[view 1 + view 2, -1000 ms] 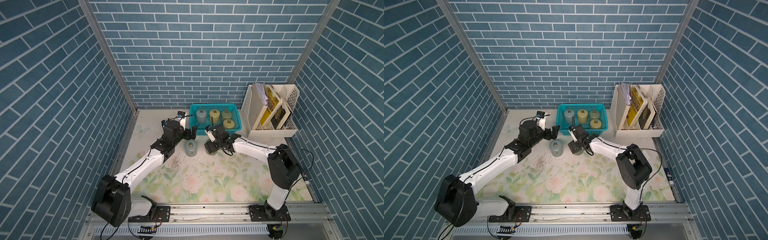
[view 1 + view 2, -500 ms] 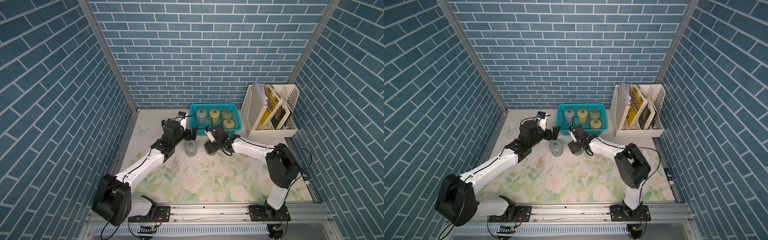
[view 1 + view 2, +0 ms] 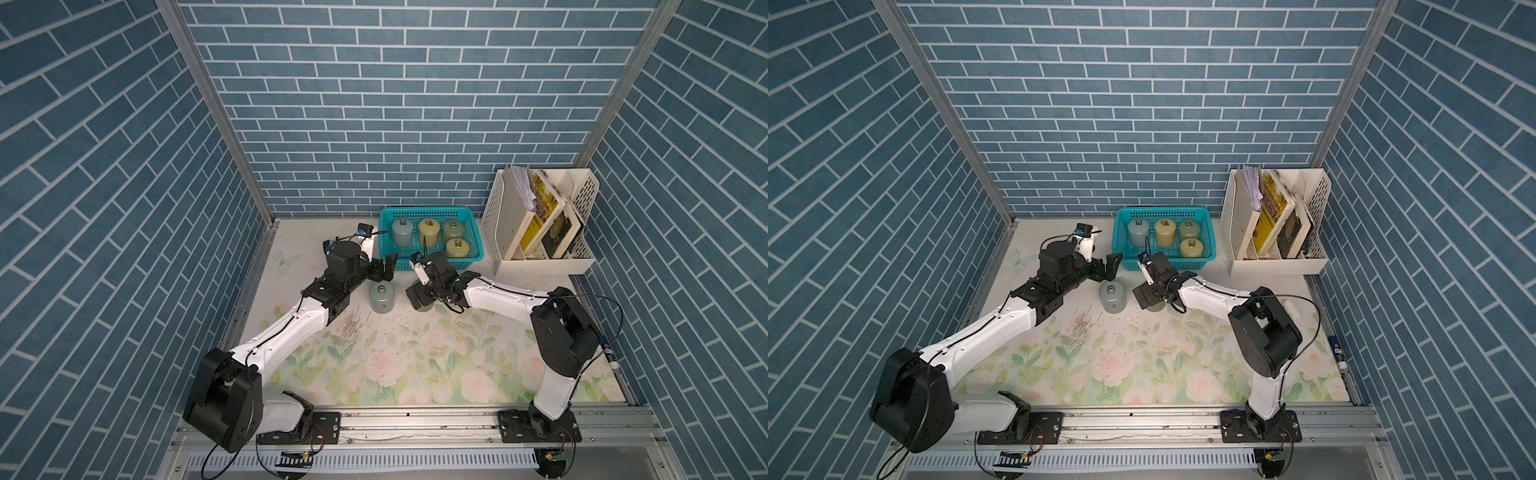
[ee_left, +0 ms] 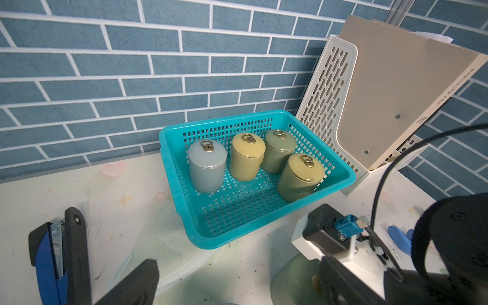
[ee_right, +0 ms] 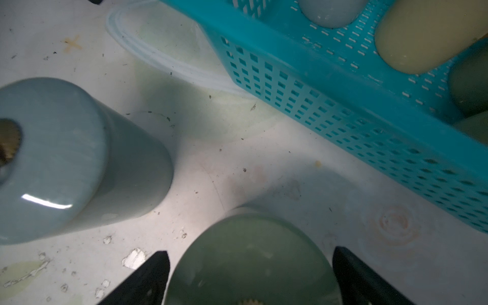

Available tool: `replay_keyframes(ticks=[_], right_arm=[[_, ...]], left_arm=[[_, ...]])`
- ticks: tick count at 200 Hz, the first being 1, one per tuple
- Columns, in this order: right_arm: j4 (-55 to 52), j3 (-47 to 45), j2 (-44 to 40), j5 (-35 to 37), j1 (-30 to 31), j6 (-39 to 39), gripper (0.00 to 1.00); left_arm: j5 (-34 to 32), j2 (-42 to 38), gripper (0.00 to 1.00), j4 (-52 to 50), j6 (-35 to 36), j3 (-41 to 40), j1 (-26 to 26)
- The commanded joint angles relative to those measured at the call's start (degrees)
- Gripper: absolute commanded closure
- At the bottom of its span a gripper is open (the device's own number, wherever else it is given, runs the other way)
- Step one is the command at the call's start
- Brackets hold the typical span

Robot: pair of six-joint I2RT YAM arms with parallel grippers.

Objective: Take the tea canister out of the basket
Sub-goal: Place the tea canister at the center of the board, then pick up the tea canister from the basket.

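Observation:
The teal basket (image 3: 424, 211) (image 3: 1163, 209) (image 4: 169, 158) (image 5: 290, 47) stands at the back of the mat with several lidded tea canisters (image 3: 429, 232) (image 4: 247, 158) upright in it. Outside it, a green tea canister (image 3: 423, 307) (image 3: 1156, 306) (image 4: 298, 277) (image 5: 250, 264) stands on the mat in front of the basket. My right gripper (image 3: 417, 297) (image 5: 250, 274) is open straight above it, its fingers (image 5: 148, 277) apart from the canister's sides. A blue-grey canister (image 3: 381, 297) (image 3: 1112, 297) (image 5: 66, 163) stands just left of it. My left gripper (image 3: 384, 268) (image 3: 1106, 268) hangs open and empty above that one, near the basket's front left corner.
A white perforated file rack (image 3: 540, 266) (image 4: 324, 105) with books and folders stands right of the basket. A black and blue stapler (image 4: 52, 253) lies on the mat by my left wrist. A pen (image 3: 609, 353) lies along the right edge. Crumbs (image 3: 351, 328) are scattered mid-mat.
My right gripper's jaws have spread apart and let go of the green canister, which now stands free on the mat. Both arms have hardly moved.

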Motion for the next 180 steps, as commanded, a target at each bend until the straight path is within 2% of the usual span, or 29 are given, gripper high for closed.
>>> replay_keyframes(ticks=[1, 43, 75, 115, 180], right_arm=[[0.6, 0.9, -4.0, 1.9, 0.3, 0.3, 0.00], [-2.9, 6.3, -8.9, 3.0, -1.5, -0.8, 0.00], [-7.4, 11.1, -8.9, 6.0, -7.3, 0.9, 0.00], [-14.9, 19.4, -1.2, 7.1, -15.1, 3.4, 0.00], [-19.5, 32.1, 12.3, 7.3, -19.8, 3.7, 0.00]], left_arm=[[1.2, -0.7, 0.00, -0.6, 0.3, 0.7, -0.4], [4.5, -2.2, 0.00, 1.1, -2.6, 1.3, -0.4], [4.5, -1.7, 0.00, 2.2, -3.0, 1.1, -0.4], [5.3, 1.5, 0.00, 1.7, -3.0, 2.9, -2.1], [2.8, 7.7, 0.00, 0.5, -1.3, 5.8, -5.7]])
